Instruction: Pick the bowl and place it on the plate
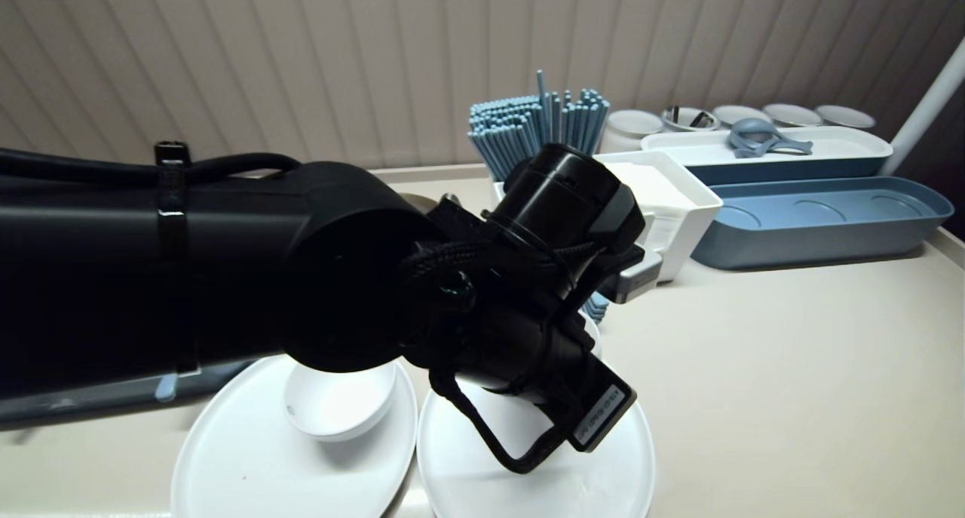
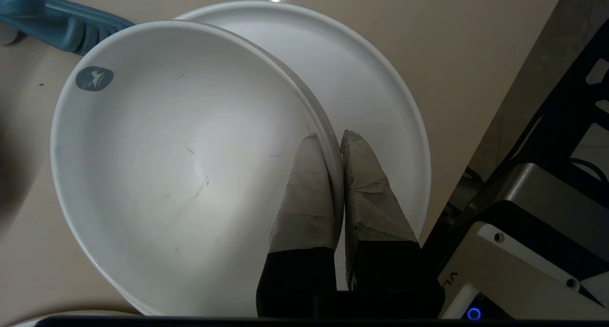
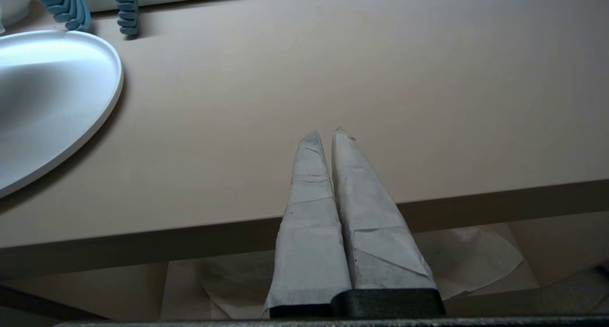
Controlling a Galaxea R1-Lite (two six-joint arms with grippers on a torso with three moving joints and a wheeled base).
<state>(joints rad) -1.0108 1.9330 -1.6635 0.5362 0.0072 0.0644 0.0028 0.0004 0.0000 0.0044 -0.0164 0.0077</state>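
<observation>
Over the round white flat plate (image 2: 376,79) | left gripper (image 2: 335,137) pinches the rim of the tilted deep white bowl (image 2: 181,165), one finger inside, one outside | we judge: grasp done, set-down and release not yet done | right gripper (image 3: 325,134) closed, empty, at the beige table (image 3: 404,79) edge

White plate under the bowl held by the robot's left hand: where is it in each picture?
Head view: white plate, bottom centre, the right one of two.
Left wrist view: upper middle, behind the bowl.
Right wrist view: left edge, partly cut off.
Shared landmark: the beige table beneath it.
</observation>
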